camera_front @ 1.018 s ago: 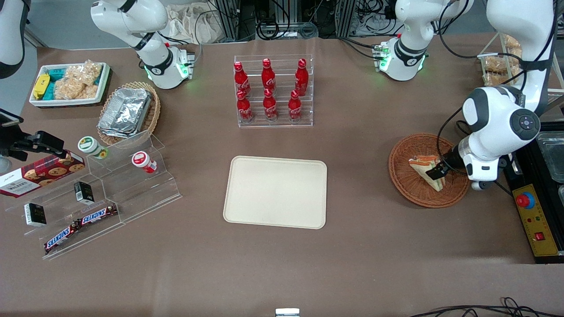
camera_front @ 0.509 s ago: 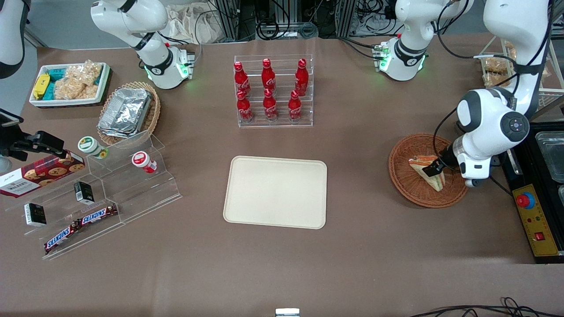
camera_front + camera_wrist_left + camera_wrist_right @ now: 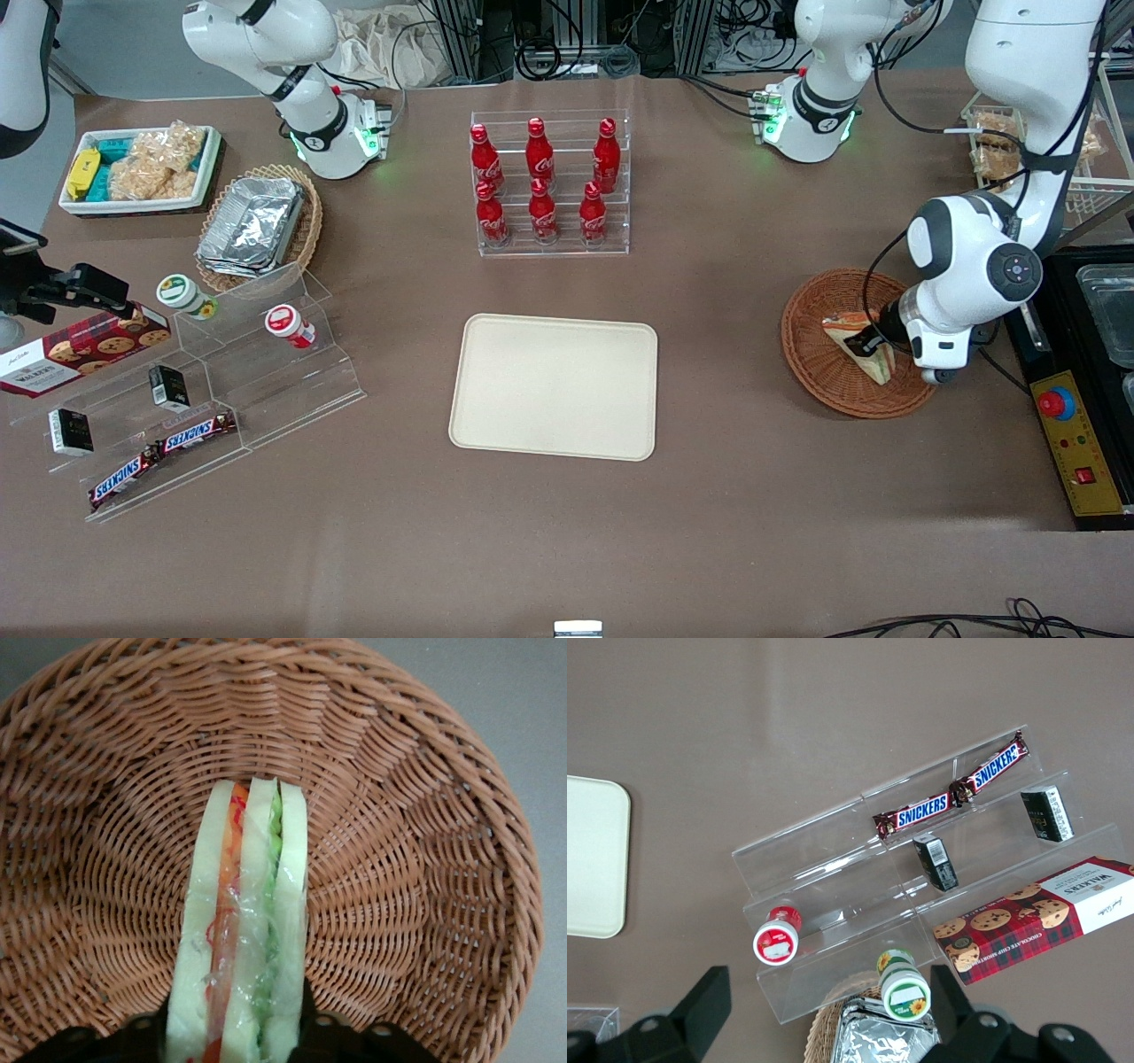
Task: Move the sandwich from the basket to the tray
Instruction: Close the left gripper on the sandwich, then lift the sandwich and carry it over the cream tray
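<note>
the sandwich [image 3: 241,930] stands on edge in the basket [image 3: 819,372], its bread slices upright and its orange, red and green layers facing the wrist camera, its wrapped wedge pointing toward the basket's middle. this upright pose presents the two flat bread faces to the hand [image 3: 864,341], which is judged to be why the hand has been brought in low at the basket with one finger on each side. in the wrist view the dark fingers [image 3: 142,1032] press against both outer bread faces at the wedge's wide end, so the hand is closed around the sandwich; the sandwich lies directly between the fingers. whether its lower edge touches the weave or is just clear of it cannot be told.

the basket sits on the tabletop toward the working arm's end. the tray [image 3: 555,387] lies flat and bare near the tabletop's middle, well apart from the basket and at about the same distance from the front camera. a clear rack of red bottles [image 3: 542,182] stands farther from the front camera than the tray. judged stage: grasp made, transfer to the tray not yet done.
</note>
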### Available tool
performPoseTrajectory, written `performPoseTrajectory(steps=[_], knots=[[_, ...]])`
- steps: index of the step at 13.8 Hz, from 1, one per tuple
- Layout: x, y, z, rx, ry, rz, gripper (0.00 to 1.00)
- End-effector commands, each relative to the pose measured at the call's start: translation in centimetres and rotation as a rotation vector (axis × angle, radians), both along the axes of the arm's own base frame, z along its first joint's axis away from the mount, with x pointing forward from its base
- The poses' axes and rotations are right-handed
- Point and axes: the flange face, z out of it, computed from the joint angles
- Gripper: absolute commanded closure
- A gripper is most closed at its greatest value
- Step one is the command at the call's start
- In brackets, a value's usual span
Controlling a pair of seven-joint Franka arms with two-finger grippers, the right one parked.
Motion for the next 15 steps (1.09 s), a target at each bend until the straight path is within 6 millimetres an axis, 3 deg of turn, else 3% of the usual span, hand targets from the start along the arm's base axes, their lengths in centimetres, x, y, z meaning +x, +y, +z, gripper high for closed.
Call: performPoseTrajectory(steps=[1, 3, 6, 8, 10, 11, 12, 13, 14, 15], knots=[[1.3, 0.0, 1.7, 0.021, -0.028, 0.041, 1.00], [2.3, -0.2, 4.9, 0.024, 0.004, 0.045, 1.00], [5.7, -0.8, 12.0, 0.040, 0.097, -0.009, 1.00], [7.8, -3.8, 17.8, 0.034, 0.099, -0.091, 1.00], [9.5, -8.2, 23.2, 0.013, 0.079, -0.165, 1.00], [9.9, -10.9, 24.9, 0.001, 0.078, -0.221, 1.00], [10.2, -14.4, 25.4, -0.013, 0.070, -0.324, 1.00], [10.2, -18.2, 24.7, -0.036, 0.069, -0.453, 1.00], [9.9, -22.1, 22.8, -0.052, 0.082, -0.534, 1.00], [11.1, -25.5, 20.8, -0.070, 0.047, -0.570, 1.00]])
